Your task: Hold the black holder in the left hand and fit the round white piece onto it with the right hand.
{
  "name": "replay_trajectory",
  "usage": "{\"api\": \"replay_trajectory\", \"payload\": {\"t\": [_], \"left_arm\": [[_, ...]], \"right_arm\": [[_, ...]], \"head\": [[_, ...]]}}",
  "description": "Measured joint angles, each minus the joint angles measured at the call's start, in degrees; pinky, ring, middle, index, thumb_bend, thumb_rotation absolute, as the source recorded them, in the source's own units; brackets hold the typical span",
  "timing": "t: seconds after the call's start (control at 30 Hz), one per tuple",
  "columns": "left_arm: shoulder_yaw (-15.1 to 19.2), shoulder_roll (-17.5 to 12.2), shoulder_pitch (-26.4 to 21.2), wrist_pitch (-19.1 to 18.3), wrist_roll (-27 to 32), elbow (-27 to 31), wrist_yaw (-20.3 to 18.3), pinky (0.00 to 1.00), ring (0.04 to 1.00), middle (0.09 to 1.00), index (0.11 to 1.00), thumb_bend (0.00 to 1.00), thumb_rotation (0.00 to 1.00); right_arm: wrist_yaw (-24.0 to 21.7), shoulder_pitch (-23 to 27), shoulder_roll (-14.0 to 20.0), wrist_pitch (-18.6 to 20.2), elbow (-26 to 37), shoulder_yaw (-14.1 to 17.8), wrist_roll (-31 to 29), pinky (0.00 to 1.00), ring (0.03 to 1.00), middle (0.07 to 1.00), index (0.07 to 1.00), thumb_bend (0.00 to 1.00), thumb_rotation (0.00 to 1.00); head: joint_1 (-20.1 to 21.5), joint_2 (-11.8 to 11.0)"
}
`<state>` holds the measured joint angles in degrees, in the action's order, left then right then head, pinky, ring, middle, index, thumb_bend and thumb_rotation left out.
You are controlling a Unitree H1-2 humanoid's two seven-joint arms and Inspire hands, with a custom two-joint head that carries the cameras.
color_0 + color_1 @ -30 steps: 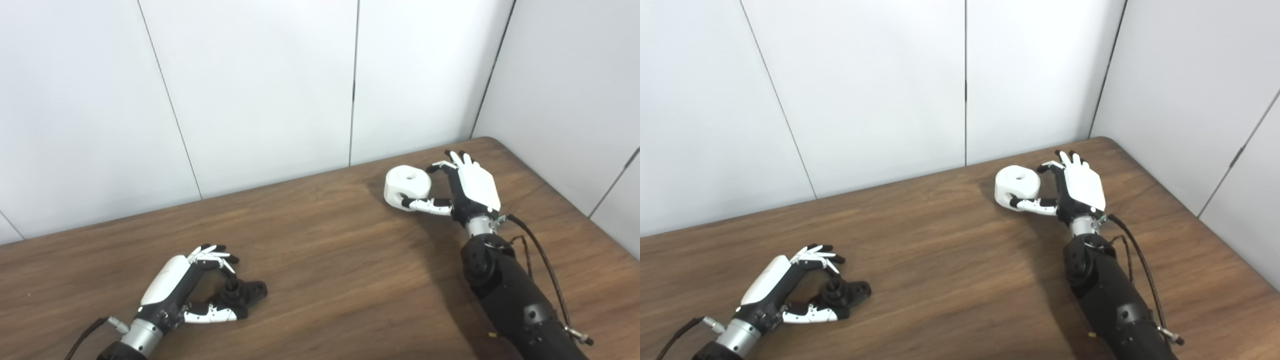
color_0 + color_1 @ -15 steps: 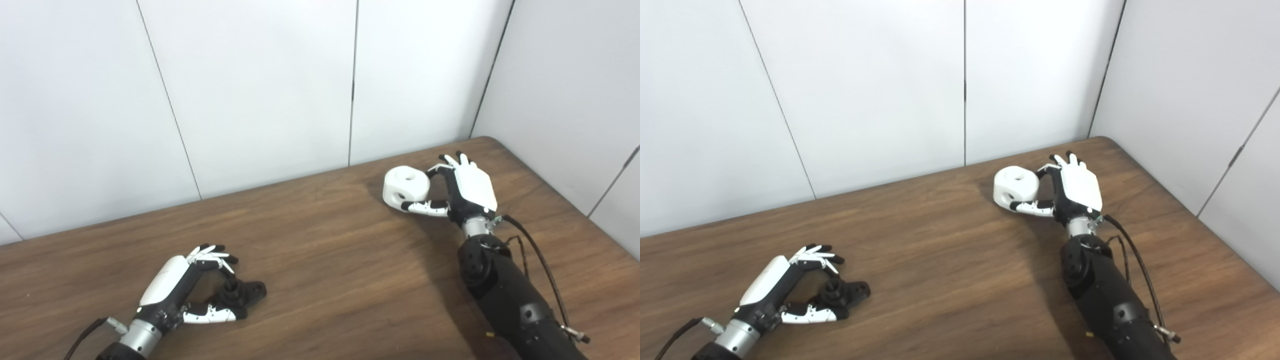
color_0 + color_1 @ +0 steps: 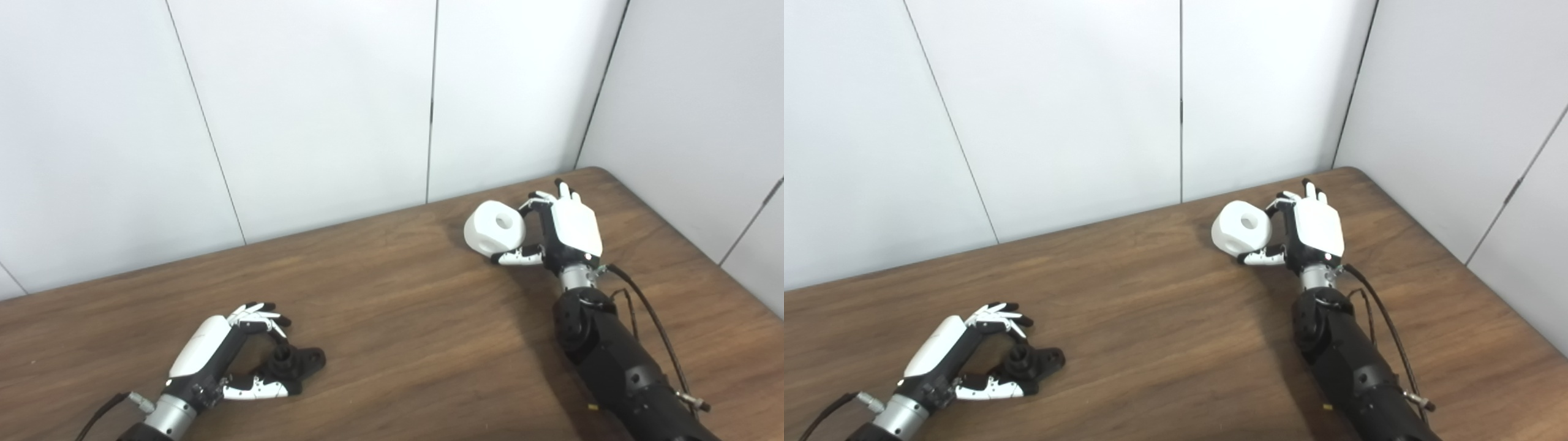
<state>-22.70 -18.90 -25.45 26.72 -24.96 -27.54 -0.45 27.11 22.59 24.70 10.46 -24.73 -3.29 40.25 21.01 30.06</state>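
Observation:
The black holder point(image 3: 295, 362), a small flat base with a short round post, lies on the wooden table point(image 3: 392, 318) at the front left. My left hand point(image 3: 211, 350) is cupped around it, thumb along its near side and fingers curled onto its post, so it is closed. My right hand point(image 3: 566, 229) at the back right is shut on the round white piece point(image 3: 493, 226). It holds the piece tilted just above the table, with the centre hole facing up and toward me. The piece also shows in the right eye view point(image 3: 1240, 228).
White wall panels stand close behind the table and along its right side. The table's rounded back right corner point(image 3: 603, 174) is just behind my right hand. A black cable point(image 3: 643, 306) runs along my right forearm.
My right hand has closed on the white piece, lifted it slightly and tilted it so the hole turns toward me. My left hand and the holder have barely moved.

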Motion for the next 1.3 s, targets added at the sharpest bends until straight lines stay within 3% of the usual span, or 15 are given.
{"api": "replay_trajectory", "payload": {"t": [0.93,1.3], "left_arm": [[-0.03,-0.13,0.07,0.00,-0.30,-0.07,0.28,0.99,0.911,0.753,0.482,0.52,0.05],[-0.20,-0.13,-0.05,0.00,-0.20,-0.39,0.33,1.00,0.918,0.754,0.482,0.52,0.05]], "right_arm": [[-2.97,-1.27,-0.09,-0.06,4.22,-0.56,-2.44,1.00,0.996,0.824,0.486,0.52,0.15],[-4.57,-1.37,-0.26,-1.85,6.43,-1.05,-3.22,1.00,0.998,0.819,0.485,0.52,0.15]], "head": [[-0.35,0.26],[-0.70,0.35]]}}
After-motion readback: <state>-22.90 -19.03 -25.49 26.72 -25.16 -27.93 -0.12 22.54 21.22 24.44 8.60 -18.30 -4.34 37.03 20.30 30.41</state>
